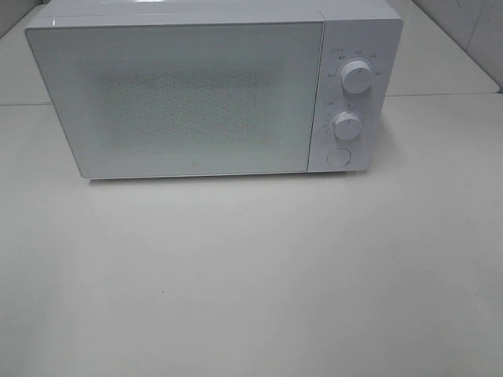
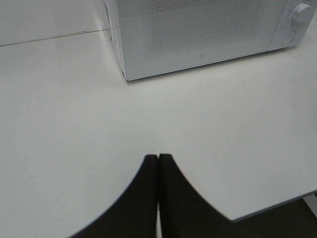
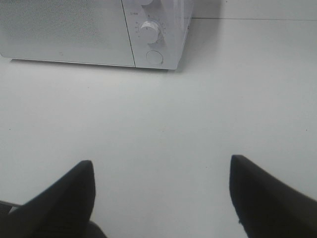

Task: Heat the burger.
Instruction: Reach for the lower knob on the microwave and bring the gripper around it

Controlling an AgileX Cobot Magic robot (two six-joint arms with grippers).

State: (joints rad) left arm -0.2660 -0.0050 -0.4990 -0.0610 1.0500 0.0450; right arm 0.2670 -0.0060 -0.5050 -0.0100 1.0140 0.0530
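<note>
Your left tool [image 2: 158, 158] is pressed together, your right tool [image 3: 161, 162] spread wide. The writing on the shut white box-shaped microwave [image 1: 196, 94] is too small to read.

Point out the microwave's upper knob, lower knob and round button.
upper knob [image 1: 357, 78], exterior high view, centre of the dial.
lower knob [image 1: 346, 123], exterior high view, centre of the dial.
round button [image 1: 339, 156], exterior high view, middle of its face.

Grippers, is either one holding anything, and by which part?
Nothing is held. The left gripper is shut on nothing, and the right gripper is open and empty.
</note>
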